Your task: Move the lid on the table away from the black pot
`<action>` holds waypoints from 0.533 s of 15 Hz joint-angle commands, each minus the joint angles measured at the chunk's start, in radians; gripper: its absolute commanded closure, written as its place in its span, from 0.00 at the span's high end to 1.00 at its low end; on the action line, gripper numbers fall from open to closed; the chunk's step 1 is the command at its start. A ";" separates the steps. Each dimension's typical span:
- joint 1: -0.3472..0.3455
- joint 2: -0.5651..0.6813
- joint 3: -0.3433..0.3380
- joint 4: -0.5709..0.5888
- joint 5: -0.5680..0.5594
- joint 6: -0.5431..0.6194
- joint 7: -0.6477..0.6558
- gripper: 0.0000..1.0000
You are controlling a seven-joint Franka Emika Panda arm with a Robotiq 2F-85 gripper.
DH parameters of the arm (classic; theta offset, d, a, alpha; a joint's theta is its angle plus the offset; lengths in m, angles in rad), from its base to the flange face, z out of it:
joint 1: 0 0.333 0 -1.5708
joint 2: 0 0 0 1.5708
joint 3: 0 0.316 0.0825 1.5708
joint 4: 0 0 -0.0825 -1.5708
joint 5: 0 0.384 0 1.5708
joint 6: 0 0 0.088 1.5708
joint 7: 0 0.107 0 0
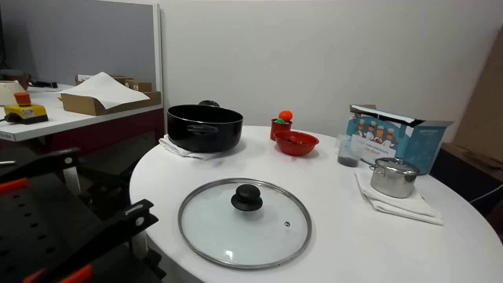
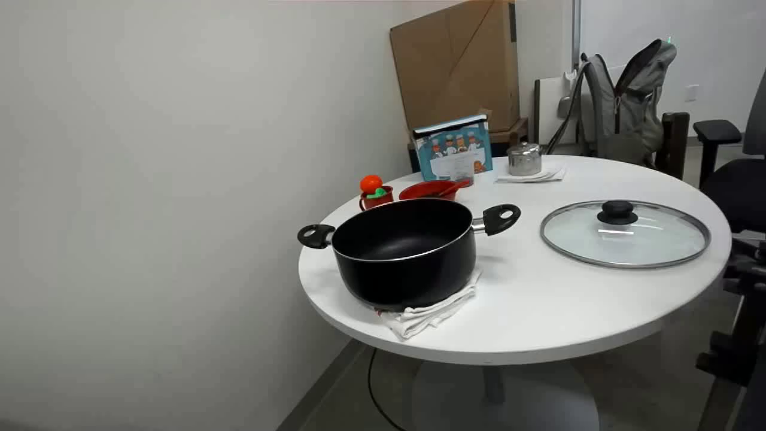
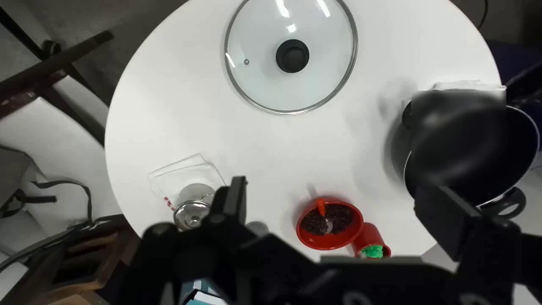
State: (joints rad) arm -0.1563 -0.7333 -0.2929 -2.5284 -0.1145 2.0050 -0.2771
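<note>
The lid, clear glass with a metal rim and black knob, lies flat on the round white table [image 1: 353, 243], apart from the black pot. It shows in both exterior views [image 1: 220, 232] [image 2: 574, 239] and at the top of the wrist view [image 3: 262, 84]. The black pot sits on a folded white cloth, uncovered, in both exterior views [image 1: 204, 135] [image 2: 407, 278]; in the wrist view [image 3: 523, 140] a blurred dark patch covers part of it. My gripper [image 3: 332, 190] is open, its fingers wide apart with nothing between them, high above the table. It is out of both exterior views.
A red bowl [image 1: 295, 145] and a red cup [image 1: 278, 129] stand near the wall. A clear cup [image 1: 348, 153], a blue box [image 1: 377, 137] and a small steel pot [image 1: 393, 182] on a white cloth stand farther along. A desk [image 1: 59, 118] adjoins the table.
</note>
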 commanded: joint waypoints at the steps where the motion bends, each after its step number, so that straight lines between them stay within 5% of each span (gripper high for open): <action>1: -0.007 0.002 0.005 0.003 0.005 -0.002 -0.004 1.00; 8: -0.018 0.061 0.011 -0.006 -0.013 0.049 0.021 1.00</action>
State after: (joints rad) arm -0.1569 -0.7216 -0.2927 -2.5296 -0.1142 2.0048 -0.2770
